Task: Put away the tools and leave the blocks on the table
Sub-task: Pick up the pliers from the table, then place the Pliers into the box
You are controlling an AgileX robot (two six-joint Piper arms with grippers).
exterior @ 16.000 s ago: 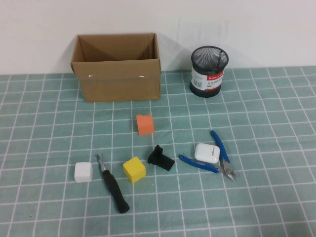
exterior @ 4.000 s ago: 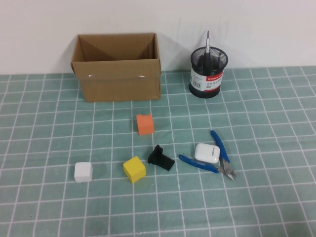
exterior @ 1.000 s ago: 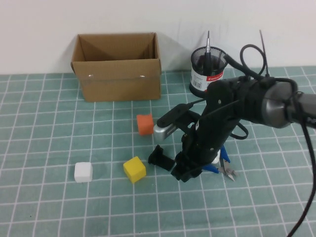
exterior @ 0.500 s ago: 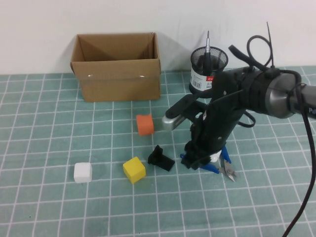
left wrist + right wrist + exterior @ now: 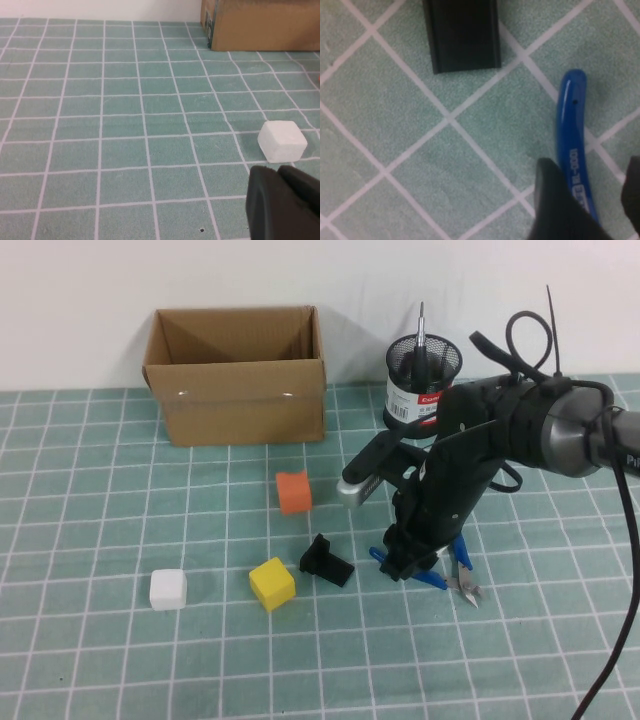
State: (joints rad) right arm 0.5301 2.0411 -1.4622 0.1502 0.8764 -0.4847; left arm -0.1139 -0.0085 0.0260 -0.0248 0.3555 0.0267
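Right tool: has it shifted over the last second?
Yes. The right tool has moved rightward, away from the black bracket, and now straddles a handle of the blue pliers. The left tool stays near the white block.

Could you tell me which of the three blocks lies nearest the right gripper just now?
The yellow block, just beyond the black bracket from the right gripper; the orange block and white block lie farther off.

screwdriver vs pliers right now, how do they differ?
The screwdriver stands upright in the mesh cup, shaft up; the pliers lie flat on the table. The screwdriver is put away and untouched; the pliers sit under the right gripper, whose open jaws straddle one blue handle without closing on it. The screwdriver has a dark handle, the pliers blue. Both are slim metal tools. The left gripper is parked near the white block.
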